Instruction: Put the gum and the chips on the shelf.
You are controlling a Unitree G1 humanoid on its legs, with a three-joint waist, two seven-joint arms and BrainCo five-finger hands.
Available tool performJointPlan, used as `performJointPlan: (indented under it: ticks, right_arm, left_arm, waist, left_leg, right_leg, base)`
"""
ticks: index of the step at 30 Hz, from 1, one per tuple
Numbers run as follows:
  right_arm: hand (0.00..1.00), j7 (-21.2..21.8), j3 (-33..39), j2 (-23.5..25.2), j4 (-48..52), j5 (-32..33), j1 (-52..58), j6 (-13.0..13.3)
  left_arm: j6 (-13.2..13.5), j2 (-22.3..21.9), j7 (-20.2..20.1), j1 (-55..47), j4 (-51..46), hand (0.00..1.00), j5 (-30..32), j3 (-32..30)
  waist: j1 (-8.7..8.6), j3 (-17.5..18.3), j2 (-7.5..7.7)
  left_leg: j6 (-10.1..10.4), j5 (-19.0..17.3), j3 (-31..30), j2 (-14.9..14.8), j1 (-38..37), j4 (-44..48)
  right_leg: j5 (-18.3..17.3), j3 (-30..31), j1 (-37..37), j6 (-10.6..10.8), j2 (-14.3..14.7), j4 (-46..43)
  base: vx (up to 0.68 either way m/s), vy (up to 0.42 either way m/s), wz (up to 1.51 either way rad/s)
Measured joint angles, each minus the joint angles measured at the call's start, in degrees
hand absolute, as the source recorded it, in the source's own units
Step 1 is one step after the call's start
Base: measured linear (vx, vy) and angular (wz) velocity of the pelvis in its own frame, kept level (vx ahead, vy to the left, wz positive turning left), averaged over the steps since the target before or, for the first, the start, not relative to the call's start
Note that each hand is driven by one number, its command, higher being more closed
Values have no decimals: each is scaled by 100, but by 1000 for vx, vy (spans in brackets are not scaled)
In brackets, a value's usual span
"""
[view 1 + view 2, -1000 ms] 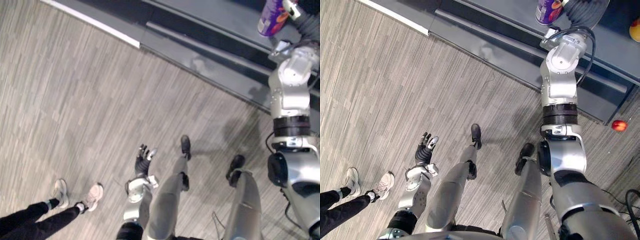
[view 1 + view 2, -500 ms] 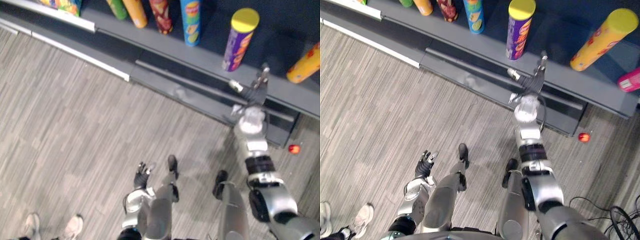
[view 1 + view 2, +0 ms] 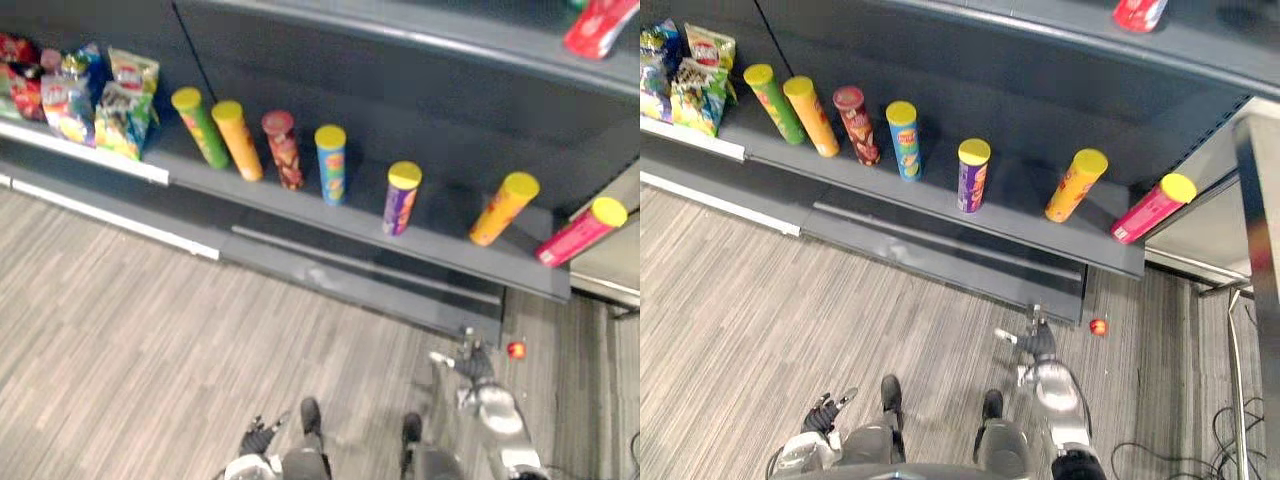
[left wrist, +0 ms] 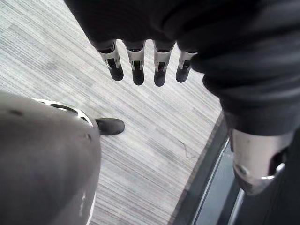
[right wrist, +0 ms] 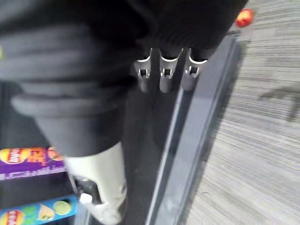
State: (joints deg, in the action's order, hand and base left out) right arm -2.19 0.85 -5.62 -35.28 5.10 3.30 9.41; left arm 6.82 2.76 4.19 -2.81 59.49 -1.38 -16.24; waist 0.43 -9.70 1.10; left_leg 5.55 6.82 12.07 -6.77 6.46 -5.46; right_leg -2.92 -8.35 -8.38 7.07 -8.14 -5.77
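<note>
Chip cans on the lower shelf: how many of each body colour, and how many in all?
Green can: 1
Orange cans: 2
Red can: 1
Blue can: 1
Purple can: 1
Pink can: 1
Total: 7

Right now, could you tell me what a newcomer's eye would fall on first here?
A row of colourful chip cans stands along the dark shelf, the two at its right end leaning. Bright chip bags sit at the shelf's left end, and a small round red object lies on the floor near the open right hand.
</note>
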Motion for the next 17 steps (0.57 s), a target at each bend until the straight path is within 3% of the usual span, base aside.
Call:
performJointPlan:
  ticks: [4,6,10,17]
  right_arm:
    - [0,156,355,113,-1069,-10,187,-11]
    - [0,213,873,182,-2201,8,300,-119]
    - [0,201,1840,205,-3009,169,280,-196]
    - [0,48,2594,357,-3222,525,404,-404]
  left_arm:
    - [2,-22,-66,-105,52,0,-20,-108]
    - [-1,-39,-112,-136,215,0,-78,-227]
    - [-64,-74,-239,-156,368,0,-297,-566]
    - [-117,-257,-217,-197,445,0,-420,-976]
  waist:
    - [-16,184,3]
    - [-37,345,-15]
    - [-45,446,-6]
    - [-49,551,-52]
  left_leg:
    - [-19,-95,135,6,-230,-24]
    - [-27,-169,142,6,-399,-36]
    - [-37,-225,149,11,-589,-41]
    - [-35,-297,302,9,-783,-45]
  right_leg:
    - [60,116,235,9,17,174]
    - [57,110,455,8,24,282]
    - [37,103,692,-24,28,368]
    - [22,216,804,-51,31,373]
  base:
    - [41,22,-17]
    - [62,9,-4]
    - [47,7,1]
    - [31,5,-10]
